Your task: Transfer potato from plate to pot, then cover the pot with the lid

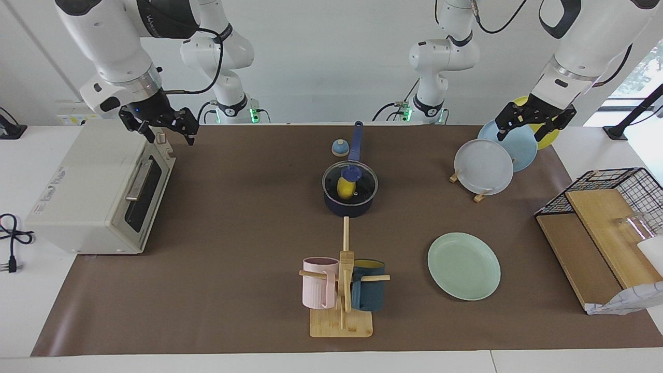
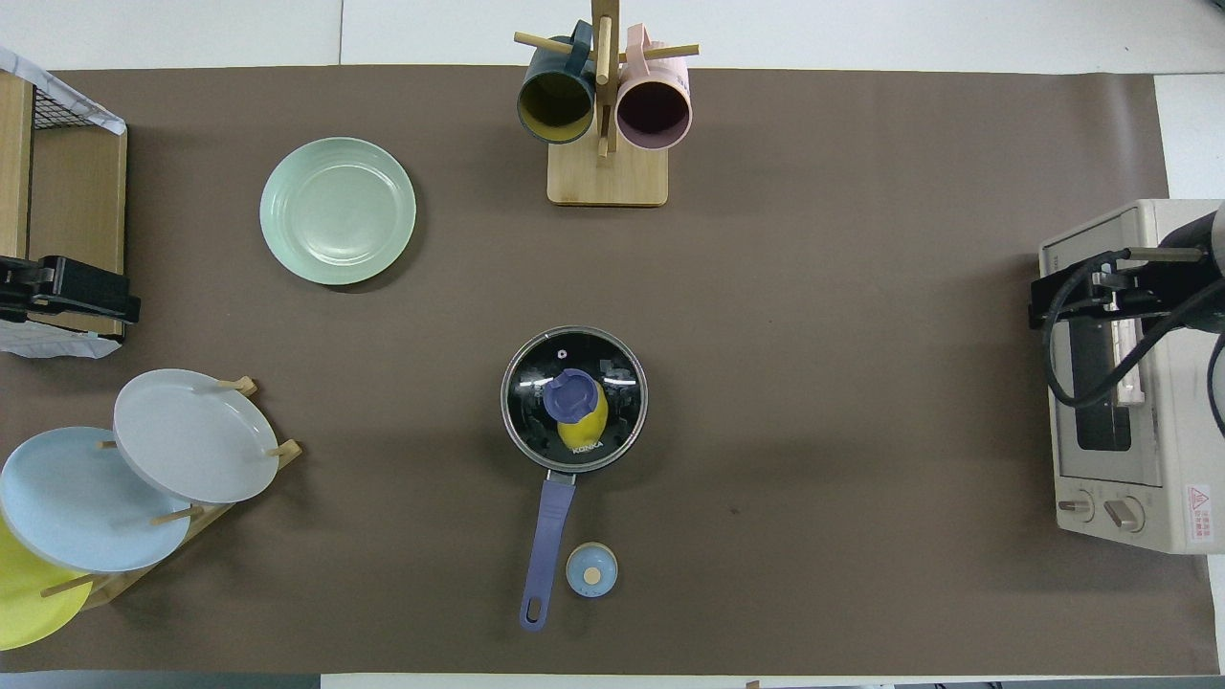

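the potato is seen inside the pot, under the lid, which sits level on the pot's rim near the middle of the surface. the plate lies bare, farther from the robots and toward the left arm's end, so both steps are judged done.

the lid is judged rigid, smooth and breakable, being glass in a metal rim; its blue knob would be the place to take hold. the potato looks small, light and smooth, likely to roll, and would be pinched across its short axis. the pot is judged the heaviest piece, best carried by its long handle.

"konika" can be read on the lid's edge by the handle; the toaster oven carries small print that cannot be read.

the left gripper is held over the racked plates, fingers wide and empty. the right gripper is held over the toaster oven's top edge, fingers wide and empty.
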